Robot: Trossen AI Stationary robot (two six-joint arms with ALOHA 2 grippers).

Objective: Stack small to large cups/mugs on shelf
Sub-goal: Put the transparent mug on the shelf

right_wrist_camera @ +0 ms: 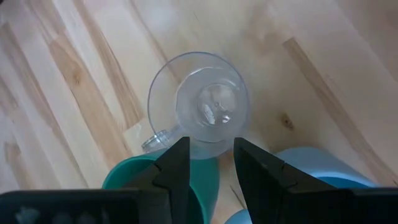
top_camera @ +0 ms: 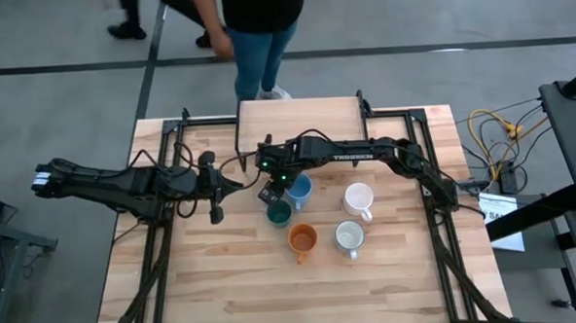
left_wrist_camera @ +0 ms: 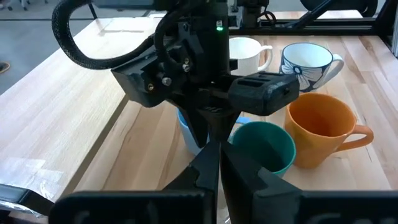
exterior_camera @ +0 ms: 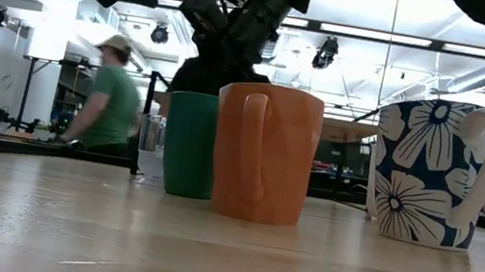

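A clear glass (right_wrist_camera: 199, 102) with a small handle stands upright on the table, left of the dark green cup (top_camera: 279, 214). My right gripper (right_wrist_camera: 208, 149) is open and points down over the glass, one finger on either side of its near rim, with no touch showing. The light blue mug (top_camera: 300, 188), orange mug (top_camera: 302, 239), white mug (top_camera: 358, 199) and flowered grey-white mug (top_camera: 349, 237) stand upright beside them. My left gripper (top_camera: 214, 191) is shut and empty, left of the cups. The light-wood shelf (top_camera: 301, 117) stands at the table's far edge.
A person (top_camera: 258, 26) stands just beyond the table's far edge, behind the shelf. Black frame rails (top_camera: 162, 186) run along both sides of the table. Bare tabletop (top_camera: 304, 297) lies toward the near edge.
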